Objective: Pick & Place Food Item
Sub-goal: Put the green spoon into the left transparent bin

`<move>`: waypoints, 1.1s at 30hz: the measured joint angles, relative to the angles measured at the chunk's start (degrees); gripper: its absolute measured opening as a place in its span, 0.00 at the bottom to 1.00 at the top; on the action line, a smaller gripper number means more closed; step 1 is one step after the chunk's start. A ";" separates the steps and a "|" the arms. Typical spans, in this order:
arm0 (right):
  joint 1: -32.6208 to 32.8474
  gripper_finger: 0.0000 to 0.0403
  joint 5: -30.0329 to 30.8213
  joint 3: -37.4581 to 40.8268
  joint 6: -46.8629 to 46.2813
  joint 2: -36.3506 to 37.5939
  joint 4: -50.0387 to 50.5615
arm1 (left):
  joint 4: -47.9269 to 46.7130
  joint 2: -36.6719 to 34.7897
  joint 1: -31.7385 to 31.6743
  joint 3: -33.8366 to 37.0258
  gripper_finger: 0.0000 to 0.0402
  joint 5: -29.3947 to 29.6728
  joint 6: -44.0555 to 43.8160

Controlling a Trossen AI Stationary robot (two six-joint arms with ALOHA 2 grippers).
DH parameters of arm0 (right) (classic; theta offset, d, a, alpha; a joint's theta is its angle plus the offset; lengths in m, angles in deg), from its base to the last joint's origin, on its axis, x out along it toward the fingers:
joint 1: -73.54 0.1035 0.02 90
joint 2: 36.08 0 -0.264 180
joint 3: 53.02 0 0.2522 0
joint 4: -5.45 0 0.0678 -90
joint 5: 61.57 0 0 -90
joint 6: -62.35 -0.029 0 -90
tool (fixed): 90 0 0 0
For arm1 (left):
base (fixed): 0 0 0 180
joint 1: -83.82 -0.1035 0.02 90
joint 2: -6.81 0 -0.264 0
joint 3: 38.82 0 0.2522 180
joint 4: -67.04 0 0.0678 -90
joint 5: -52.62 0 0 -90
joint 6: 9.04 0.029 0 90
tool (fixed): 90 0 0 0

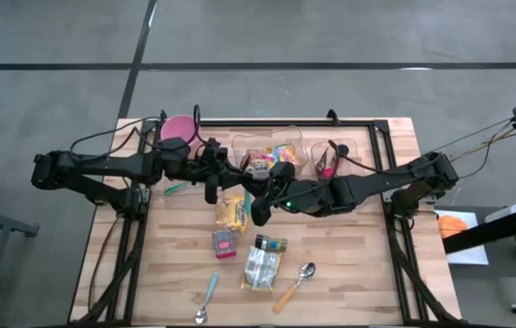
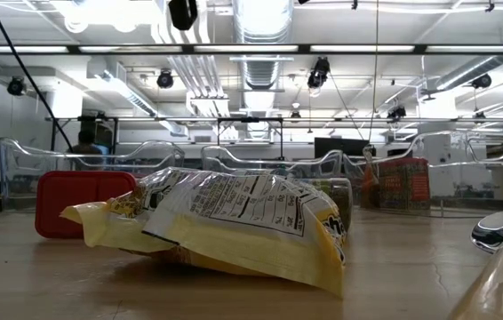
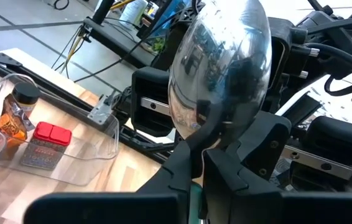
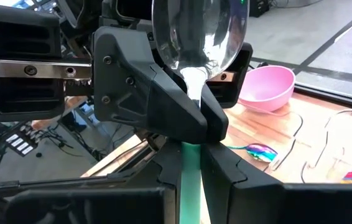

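Green-handled spoon is pinched by both hands at once. The right hand is closed on the handle. The left hand is closed on the neck, just under the shiny bowl. No food is held. The nearest food item, a yellow snack bag, lies on the bench just beside the joined hands. I judge it light, soft, crinkly and slippery, so pinch a sealed edge, not the puffed middle. Farther from the hands lie a red-lidded spice container and a pale bag, which makes two loose bags. Beyond these lie two more spoons.
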 joint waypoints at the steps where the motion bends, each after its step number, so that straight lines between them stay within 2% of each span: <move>1: 0.00 0.07 -0.02 0.00 0.00 0.00 0.00 | 0.03 0.00 0.00 0.00 0.05 -0.05 -0.04; 7: 0.00 0.09 -0.23 0.00 -0.08 -0.04 -0.14 | 0.00 -0.22 0.00 0.02 0.05 -0.41 -0.42; 12: 0.07 0.25 -1.25 0.00 -0.69 -0.18 -0.10 | 0.05 -0.24 0.00 -0.12 0.01 -1.04 -0.81; 20: 0.07 0.45 -1.05 0.00 -2.19 -0.20 0.04 | -0.85 -0.37 -0.07 -1.27 0.01 -1.02 0.72; 27: 0.31 0.52 -0.57 0.00 -2.43 0.76 0.83 | -11.09 -1.58 -2.15 -4.03 0.01 -0.37 2.01; 33: 1.20 0.52 0.13 0.00 -3.93 3.70 6.55 | -22.12 -7.40 -8.81 -4.61 0.01 -0.26 2.41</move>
